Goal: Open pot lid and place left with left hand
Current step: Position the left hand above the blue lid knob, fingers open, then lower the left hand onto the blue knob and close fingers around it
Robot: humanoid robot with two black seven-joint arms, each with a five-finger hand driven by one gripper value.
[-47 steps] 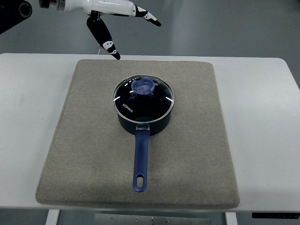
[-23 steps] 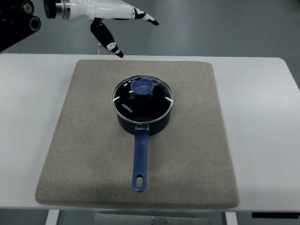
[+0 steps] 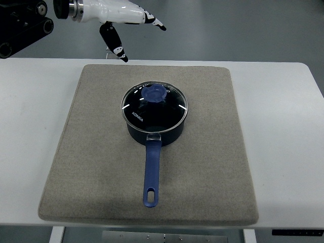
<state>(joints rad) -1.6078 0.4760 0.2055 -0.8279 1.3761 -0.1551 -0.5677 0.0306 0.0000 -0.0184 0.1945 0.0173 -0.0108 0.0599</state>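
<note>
1. The left robot hand (image 3: 123,20) entered from the upper left of the top view, its white shell carried on a dark arm section at the picture's left edge. Its fingers were spread and held nothing: one black-tipped finger (image 3: 154,21) pointed to the right, and another (image 3: 114,44) hung downward toward the far edge of the mat.
2. The left robot hand stood above the far edge of the worktop (image 3: 30,111), well apart from the pot and touching none of the objects.
3. No right robot hand was seen.
4. A grey-beige felt mat (image 3: 207,167) lay flat on the white worktop and covered most of its middle.
5. A dark blue saucepan (image 3: 152,135) stood upright on the mat, slightly toward the mat's far half. White lettering showed on its near-left side.
6. The glass lid (image 3: 172,111) with its metal rim sat closed on the saucepan. Its blue knob (image 3: 155,94) lay a little toward the far side of the lid's centre.
7. The saucepan's long blue handle (image 3: 152,169) ran toward the near edge of the mat, ending in a hanging slot (image 3: 150,195). The handle lay above the mat surface; whether its end touched the mat could not be determined.
</note>
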